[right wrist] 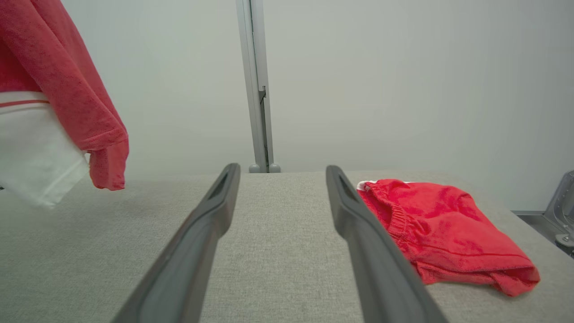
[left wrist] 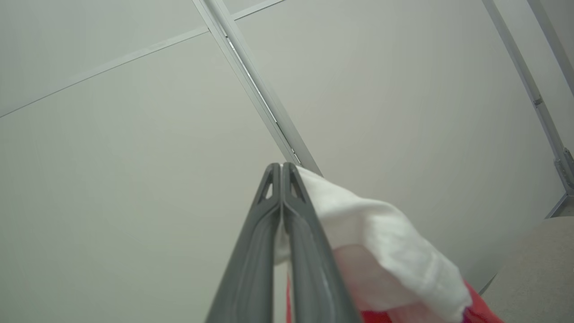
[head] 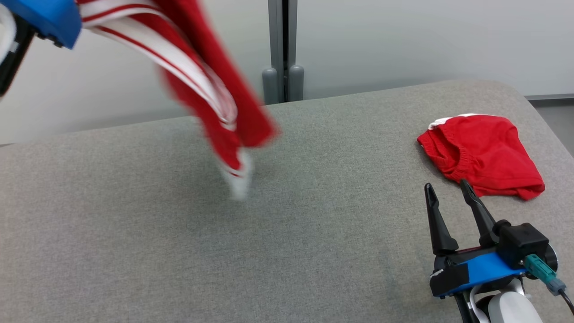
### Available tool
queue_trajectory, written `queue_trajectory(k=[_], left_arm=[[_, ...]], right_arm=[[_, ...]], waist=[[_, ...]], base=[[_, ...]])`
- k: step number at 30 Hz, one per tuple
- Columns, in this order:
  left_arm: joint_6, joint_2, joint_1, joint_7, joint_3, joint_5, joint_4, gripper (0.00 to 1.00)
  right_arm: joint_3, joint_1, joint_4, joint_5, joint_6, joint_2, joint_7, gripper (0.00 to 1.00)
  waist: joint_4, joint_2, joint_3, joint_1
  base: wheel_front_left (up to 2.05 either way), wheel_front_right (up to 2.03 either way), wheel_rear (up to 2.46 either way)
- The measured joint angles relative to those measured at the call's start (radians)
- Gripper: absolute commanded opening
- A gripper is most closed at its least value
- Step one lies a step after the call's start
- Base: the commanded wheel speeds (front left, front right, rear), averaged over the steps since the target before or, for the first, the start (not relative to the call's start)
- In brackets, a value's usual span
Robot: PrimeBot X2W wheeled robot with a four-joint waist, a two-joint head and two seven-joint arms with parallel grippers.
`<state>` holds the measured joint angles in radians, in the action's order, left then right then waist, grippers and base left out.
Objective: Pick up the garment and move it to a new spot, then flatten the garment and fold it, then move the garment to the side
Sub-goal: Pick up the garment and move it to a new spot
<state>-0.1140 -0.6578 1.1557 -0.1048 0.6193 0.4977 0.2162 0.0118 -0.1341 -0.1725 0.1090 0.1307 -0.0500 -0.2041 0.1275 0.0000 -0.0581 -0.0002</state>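
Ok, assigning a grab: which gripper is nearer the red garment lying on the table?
Right: right gripper is just beside the red garment; left gripper is raised far left.

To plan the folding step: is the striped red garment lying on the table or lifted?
Lifted: the garment hangs bunched from the shut left tool. Whether its lowest tip touches the table, I cannot tell.

Grey woven fabric surface spans the foreground, with a rounded far right corner. Pale, plain wall panels stand behind it. Grey metal post runs upright between panels. Strip of grey floor at far right. Lighting even and soft.
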Motion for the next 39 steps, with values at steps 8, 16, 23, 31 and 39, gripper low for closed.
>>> queue_trajectory(k=[8, 16, 23, 31, 39], left_arm=[[0.04, 0.034, -0.197, -0.016, 0.027, 0.092, -0.037, 0.0], [0.114, 0.071, -0.506, 0.034, 0.045, 0.198, 0.226, 0.0], [0.131, 0.127, -0.518, 0.091, 0.038, 0.215, 0.425, 1.0], [0.095, 0.177, -0.485, 0.193, 0.045, 0.205, 0.521, 1.0], [0.077, 0.199, -0.54, 0.331, 0.034, 0.21, 0.477, 1.0]], right_arm=[[-0.018, 0.003, -0.013, 0.008, 0.0, 0.0, -0.018, 1.0], [-0.001, -0.031, -0.034, 0.018, 0.0, 0.0, -0.032, 1.0], [0.012, -0.057, -0.05, 0.016, 0.0, 0.0, -0.037, 1.0], [0.007, -0.069, -0.065, 0.001, 0.0, 0.0, -0.042, 1.0], [0.006, -0.059, -0.076, -0.016, 0.0, 0.001, -0.042, 1.0]], waist=[[0.007, 0.0, -0.036, 0.0001], [0.022, 0.0, -0.115, 0.0003], [0.031, 0.0, -0.176, 0.0004], [0.005, 0.0, -0.177, 0.0004], [-0.032, 0.0, -0.097, 0.0003]], base=[[0.0, 0.0, 0.0], [0.0, 0.0, 0.0], [0.0, 0.0, 0.0], [0.0, 0.0, 0.0], [0.0, 0.0, 0.0]])
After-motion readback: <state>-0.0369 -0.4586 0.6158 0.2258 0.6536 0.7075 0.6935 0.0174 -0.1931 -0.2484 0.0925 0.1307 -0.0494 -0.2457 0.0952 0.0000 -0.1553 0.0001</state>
